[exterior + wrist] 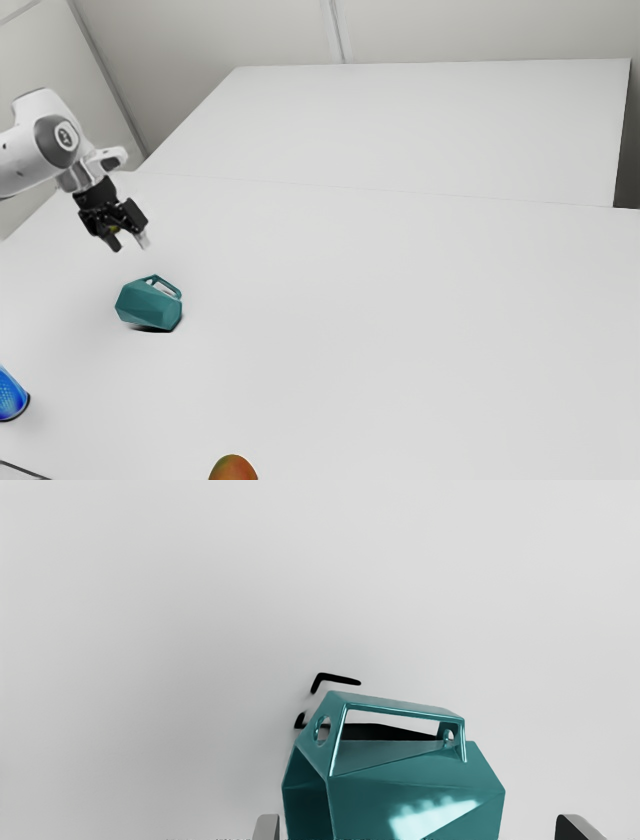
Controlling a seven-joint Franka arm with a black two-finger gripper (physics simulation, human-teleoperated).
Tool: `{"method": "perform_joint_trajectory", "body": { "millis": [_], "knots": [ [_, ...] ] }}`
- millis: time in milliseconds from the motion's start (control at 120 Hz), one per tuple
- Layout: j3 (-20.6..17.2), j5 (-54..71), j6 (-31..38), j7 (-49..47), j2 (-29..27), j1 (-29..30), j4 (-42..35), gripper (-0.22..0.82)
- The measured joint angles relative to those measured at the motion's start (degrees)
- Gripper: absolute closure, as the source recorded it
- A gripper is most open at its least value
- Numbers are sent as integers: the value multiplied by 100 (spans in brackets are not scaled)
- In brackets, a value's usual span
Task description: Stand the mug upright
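The black gripper (pixel 129 243) hangs above the table in the exterior view, a little above and behind the teal mug (pixel 148 305). That faceted mug lies on its side, its handle up and toward the exterior view's right. In the wrist view the mug (pixel 410 790) lies below the hand, with its angular handle and part of its dark opening showing. The gripper (pixel 417 827) is open, its fingertips wide apart on either side of the mug's body, with no visible contact.
On the white table (pixel 380 330), a blue patterned object (pixel 10 396) stands at the exterior view's left edge. An orange-green round fruit (pixel 233 469) sits at the near edge. A thin dark line (pixel 22 469) crosses the lower left corner.
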Motion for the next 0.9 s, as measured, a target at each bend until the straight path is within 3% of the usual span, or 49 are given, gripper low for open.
{"method": "perform_joint_trajectory", "body": {
  "millis": [317, 508, 733, 900],
  "knots": [
    [245, -967, -508, 700, 440, 335, -27, 0],
    [537, -1467, -920, 931, 572, 283, -47, 0],
    [588, -1744, -1281, 1076, 685, 280, -66, 0],
    [663, -1880, -1429, 1124, 780, 314, -112, 12]
  ]
}}
